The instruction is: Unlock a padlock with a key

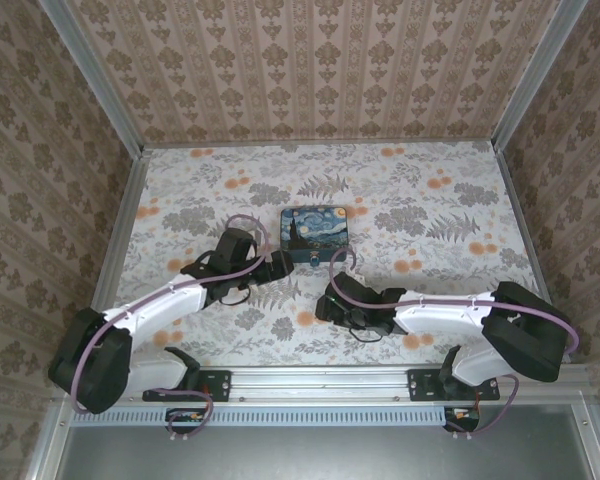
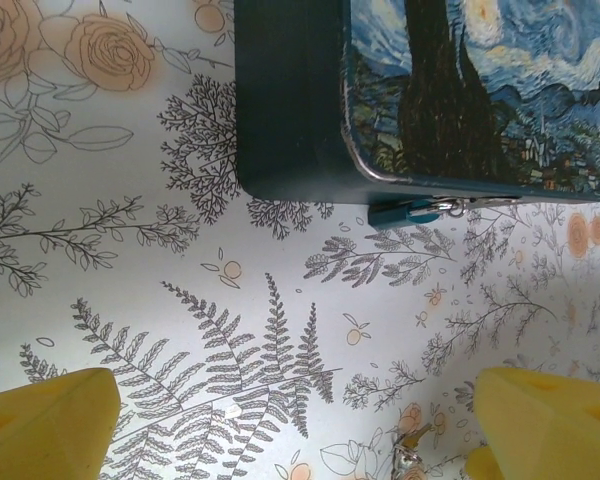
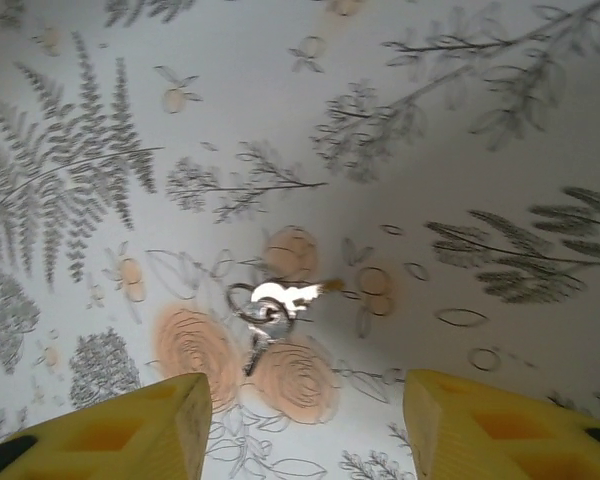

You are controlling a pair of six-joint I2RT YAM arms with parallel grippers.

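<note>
My left gripper stands wide open facing the padlock on the printed box's near edge, while my right gripper hangs parted and empty above the keys, placed to pick them up.

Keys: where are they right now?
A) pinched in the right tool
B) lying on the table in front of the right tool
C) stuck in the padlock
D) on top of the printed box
B: the keys lie flat on the table just ahead of the right tool, whose fingers stand apart with nothing between them.
</note>
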